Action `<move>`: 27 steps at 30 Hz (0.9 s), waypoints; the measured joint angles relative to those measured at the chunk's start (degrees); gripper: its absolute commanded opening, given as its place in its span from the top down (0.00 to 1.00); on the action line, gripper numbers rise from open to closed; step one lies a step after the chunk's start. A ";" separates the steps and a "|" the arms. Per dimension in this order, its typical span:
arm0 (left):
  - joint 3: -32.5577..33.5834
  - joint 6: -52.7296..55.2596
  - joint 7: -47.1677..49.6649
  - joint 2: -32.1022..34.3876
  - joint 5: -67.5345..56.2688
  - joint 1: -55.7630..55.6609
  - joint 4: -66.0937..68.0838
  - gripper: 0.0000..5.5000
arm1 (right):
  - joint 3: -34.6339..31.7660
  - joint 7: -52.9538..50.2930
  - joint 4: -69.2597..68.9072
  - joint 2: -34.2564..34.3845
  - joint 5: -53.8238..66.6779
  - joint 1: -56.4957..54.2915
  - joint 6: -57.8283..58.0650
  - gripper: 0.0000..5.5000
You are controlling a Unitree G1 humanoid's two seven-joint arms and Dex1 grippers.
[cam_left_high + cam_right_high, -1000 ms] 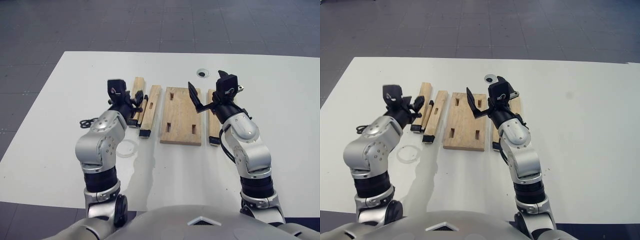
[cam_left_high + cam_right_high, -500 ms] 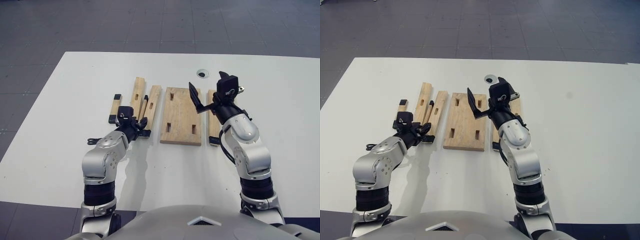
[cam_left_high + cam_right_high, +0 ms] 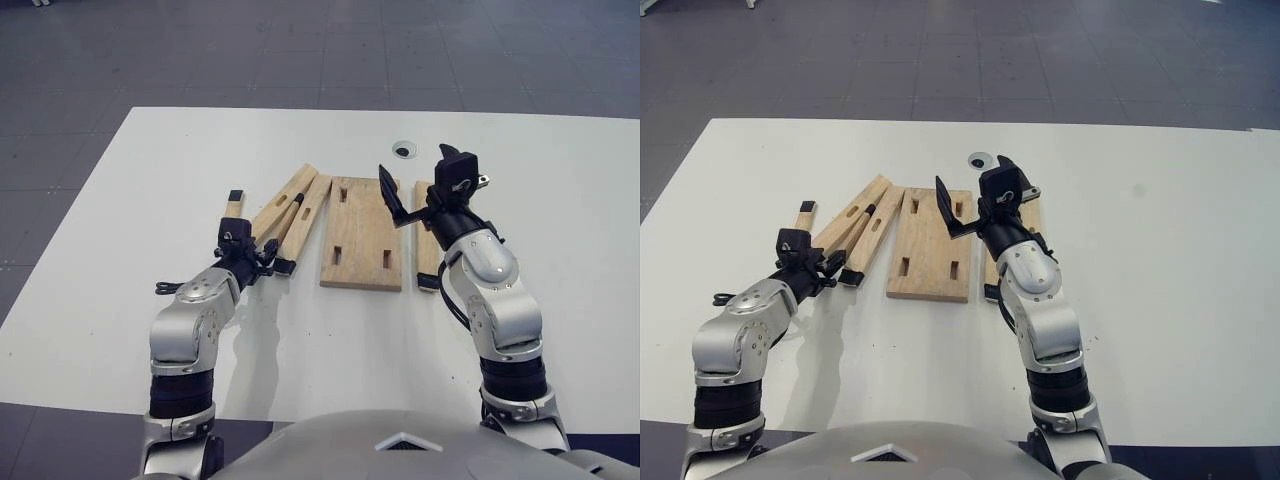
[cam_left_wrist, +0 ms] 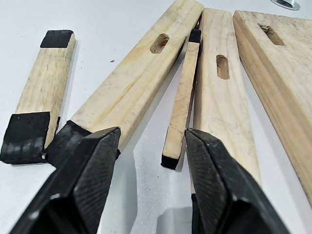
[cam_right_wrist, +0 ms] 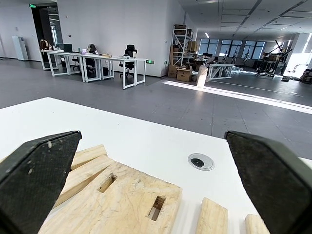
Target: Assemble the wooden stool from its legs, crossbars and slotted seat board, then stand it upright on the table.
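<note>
Pale wood seat board (image 3: 362, 232) lies flat near the middle of the white table (image 3: 560, 200). Its long axis runs straight away from the robot and its four slots face up. Just left of it lie two slotted legs. The outer leg (image 4: 136, 80) and the inner leg (image 4: 219, 97) both slant, with their far ends close to the board's far corner and their black-capped near ends angled off to the left. A thin crossbar (image 4: 183, 97) lies in the gap between them on the same slant. A short black-tipped piece (image 4: 44, 83) lies left of the outer leg, pointing roughly away from the robot. Another wooden piece (image 3: 427, 245) lies just right of the board and parallel to it, partly under the right arm.

The left gripper (image 4: 152, 137) sits low over the table at the near ends of the legs. Its fingers are apart and grip nothing, and one fingertip (image 4: 105, 141) is just beside the outer leg's black cap. The right gripper (image 3: 420, 185) hangs above the board's far right part, fingers spread wide and empty. A round cable port (image 3: 404, 149) sits in the table beyond the board.

A second ago both legs lay parallel to the board. Their near ends have since swung left, and the left arm has dropped and drawn back toward the robot. The right arm has not moved.
</note>
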 measured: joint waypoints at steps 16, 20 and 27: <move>-2.56 5.71 -4.34 1.35 -2.61 1.16 -4.86 0.55 | 0.38 -0.17 -0.85 0.02 0.00 0.73 0.07 0.00; -2.47 5.19 -4.33 1.30 -2.84 1.36 -4.56 0.55 | 0.55 -0.29 -1.11 0.03 -0.02 0.93 0.10 0.00; -0.71 0.62 -2.79 1.00 -0.92 2.32 0.00 0.55 | 0.61 -0.67 -1.37 0.11 -0.01 1.34 0.40 0.00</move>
